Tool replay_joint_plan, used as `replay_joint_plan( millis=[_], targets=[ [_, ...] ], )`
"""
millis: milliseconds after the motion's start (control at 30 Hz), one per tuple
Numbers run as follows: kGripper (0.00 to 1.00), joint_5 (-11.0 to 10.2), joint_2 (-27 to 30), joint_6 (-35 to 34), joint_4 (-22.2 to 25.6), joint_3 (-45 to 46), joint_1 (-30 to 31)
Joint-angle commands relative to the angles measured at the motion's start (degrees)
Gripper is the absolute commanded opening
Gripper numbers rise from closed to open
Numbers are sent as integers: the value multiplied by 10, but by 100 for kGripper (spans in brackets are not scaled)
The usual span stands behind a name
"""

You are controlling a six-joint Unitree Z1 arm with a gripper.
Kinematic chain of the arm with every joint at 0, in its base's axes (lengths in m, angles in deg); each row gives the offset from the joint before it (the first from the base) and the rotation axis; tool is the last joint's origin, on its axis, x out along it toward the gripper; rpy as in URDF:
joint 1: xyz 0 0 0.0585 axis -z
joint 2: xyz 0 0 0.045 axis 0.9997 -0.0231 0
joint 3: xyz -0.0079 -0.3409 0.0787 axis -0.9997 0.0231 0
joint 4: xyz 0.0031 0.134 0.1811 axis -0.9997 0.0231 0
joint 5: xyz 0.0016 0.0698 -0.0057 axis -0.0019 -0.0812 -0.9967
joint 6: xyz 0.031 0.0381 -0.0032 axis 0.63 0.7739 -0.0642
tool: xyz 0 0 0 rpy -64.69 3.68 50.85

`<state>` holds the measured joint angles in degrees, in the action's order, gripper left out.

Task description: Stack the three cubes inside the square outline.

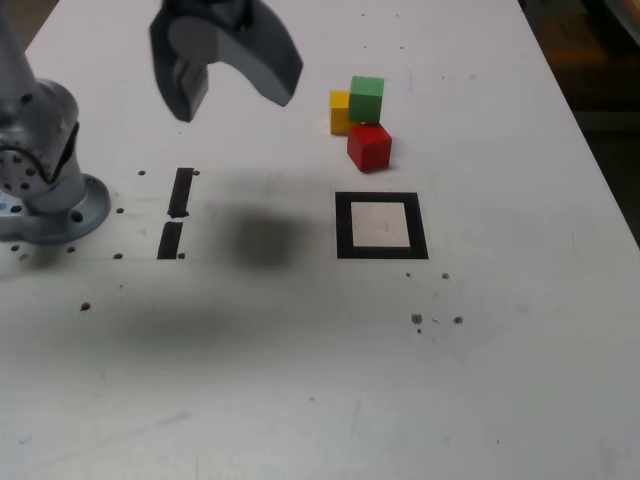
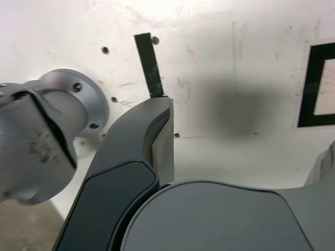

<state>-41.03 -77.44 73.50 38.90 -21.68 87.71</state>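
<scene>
Tabletop: a pale, matte surface point(image 1: 480, 330) is marked with scattered dark spots and faint scratches; darker surroundings are seen past its edge at the exterior view's upper right.
Arm base: a grey, rounded base point(image 1: 50, 165) with a bolted round flange is seen at the exterior view's far left.
Tape strips: two short black strips point(image 1: 181, 192) are laid nearly end to end, to the right of the base.
Gripper: the grey tool point(image 1: 235, 108) is held above the tabletop, its jaws spread wide, with nothing pinched between them; a soft shadow point(image 1: 265, 237) is cast between the strips and the square.
Yellow cube: the leftmost block point(image 1: 340, 113) is partly hidden by the green one.
Square outline: a black tape frame point(image 1: 345, 225) with a white centre is set nearer the exterior view's lower edge than the cubes; no cube is contained in it.
Green cube: this block point(image 1: 366, 100) is seen overlapping the yellow one; whether it is rested on it or stood beside it cannot be told.
Red cube: this block point(image 1: 370, 148) is placed outside the frame, between it and the green cube in the exterior view, close to the other two; contact cannot be confirmed.
</scene>
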Motion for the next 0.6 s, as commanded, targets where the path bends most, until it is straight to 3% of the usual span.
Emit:
replay_joint_plan(
  millis=[0,200,367,567],
  targets=[
    [99,-9,-28,8,25,-120,-5],
    [99,-11,-58,30,51,-204,-71],
    [98,1,-83,45,57,-209,-141],
    [97,1,-131,45,43,-200,-165]
  ],
)
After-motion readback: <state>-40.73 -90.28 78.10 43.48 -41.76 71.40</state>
